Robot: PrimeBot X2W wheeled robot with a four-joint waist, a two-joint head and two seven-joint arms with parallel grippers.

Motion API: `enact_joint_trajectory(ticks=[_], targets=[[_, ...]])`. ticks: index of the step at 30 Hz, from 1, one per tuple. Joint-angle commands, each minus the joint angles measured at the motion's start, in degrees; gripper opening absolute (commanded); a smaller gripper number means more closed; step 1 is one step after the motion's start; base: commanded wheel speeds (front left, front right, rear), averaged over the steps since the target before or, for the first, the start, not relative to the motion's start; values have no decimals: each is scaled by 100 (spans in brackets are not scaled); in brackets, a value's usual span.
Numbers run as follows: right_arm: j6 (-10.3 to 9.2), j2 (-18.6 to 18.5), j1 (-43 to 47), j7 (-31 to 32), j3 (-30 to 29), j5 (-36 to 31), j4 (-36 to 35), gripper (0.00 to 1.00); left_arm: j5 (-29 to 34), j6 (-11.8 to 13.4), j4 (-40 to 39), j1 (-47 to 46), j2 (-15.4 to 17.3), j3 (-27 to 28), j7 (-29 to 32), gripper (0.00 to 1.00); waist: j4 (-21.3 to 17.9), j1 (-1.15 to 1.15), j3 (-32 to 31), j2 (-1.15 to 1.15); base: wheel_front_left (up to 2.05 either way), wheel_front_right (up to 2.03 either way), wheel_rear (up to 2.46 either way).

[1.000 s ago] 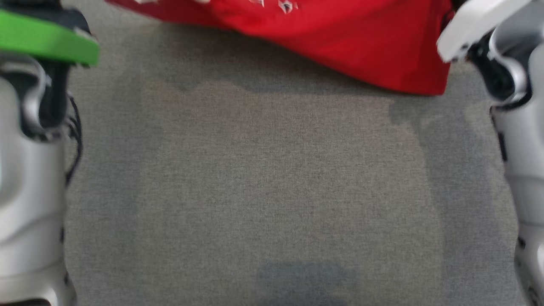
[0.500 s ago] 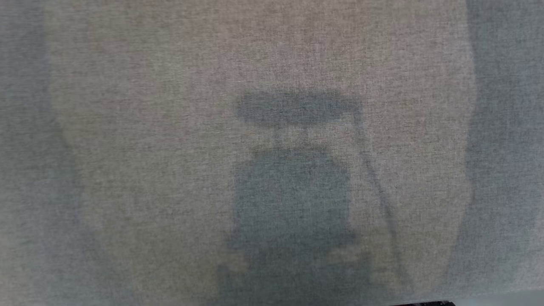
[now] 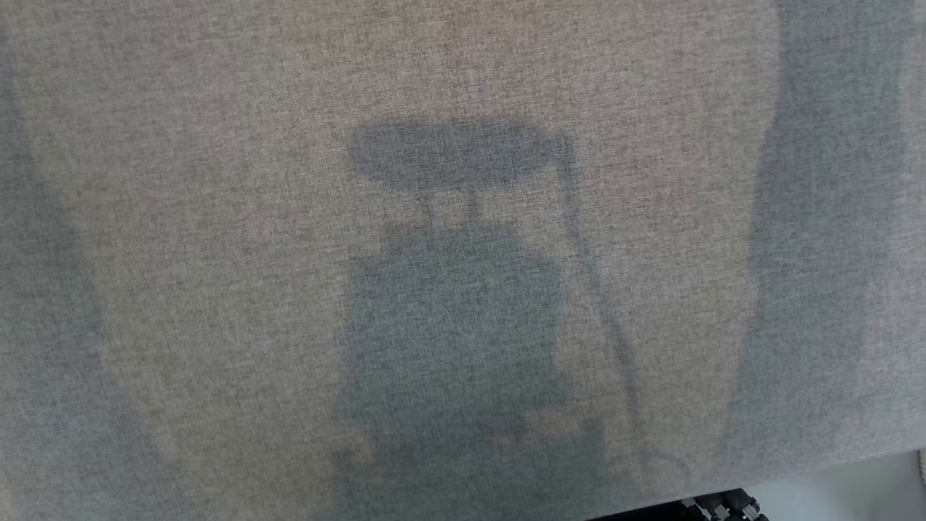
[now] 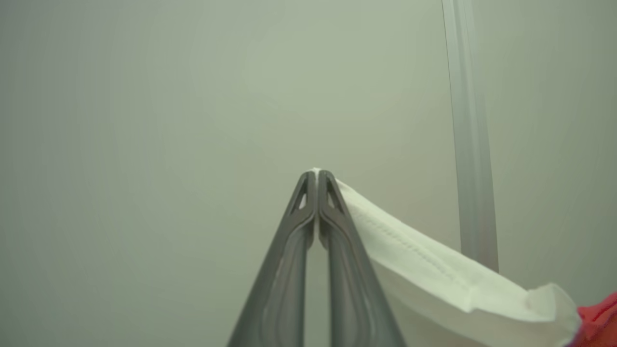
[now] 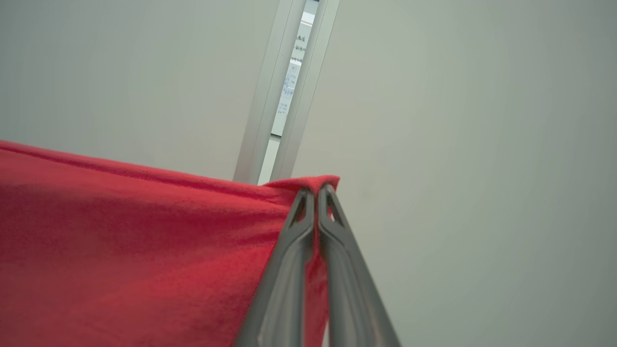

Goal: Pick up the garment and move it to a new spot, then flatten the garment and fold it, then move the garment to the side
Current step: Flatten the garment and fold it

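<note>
The garment is red with a white part. In the left wrist view its white hemmed part (image 4: 434,270) hangs from my left gripper (image 4: 316,174), which is shut on its edge, and a bit of red shows at the lower right. In the right wrist view the red cloth (image 5: 120,241) stretches away to the left from my right gripper (image 5: 315,189), shut on its top edge. Both grippers point toward a pale wall, holding the garment up in the air.
The head view looks down on the grey fabric table top (image 3: 217,217), crossed by the robot's own shadow (image 3: 456,304). The table's near edge and a strip of pale floor (image 3: 854,485) show at the lower right. A metal wall strip (image 5: 284,91) rises behind the grippers.
The head camera has tipped down: the red garment and both forearms that showed a second ago have left its picture, and the robot's shadow has come into it.
</note>
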Motion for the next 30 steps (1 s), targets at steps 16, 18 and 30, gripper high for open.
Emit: enact_joint_trajectory(ticks=[16,18,30], targets=[[-10,-209,765,537,1103,-127,294,0,-169,-35,-608,1419,-181,-348,64,0,346,-1,-35,0,0,0,0],[-10,-339,871,655,1287,14,291,0,-226,-63,-687,1619,-194,-392,45,0,387,-1,-57,0,0,0,0],[-11,-2186,3943,3326,2211,2416,-1856,0,-525,352,-1869,5688,-345,-577,-106,0,645,-1,-1298,0,0,0,0]])
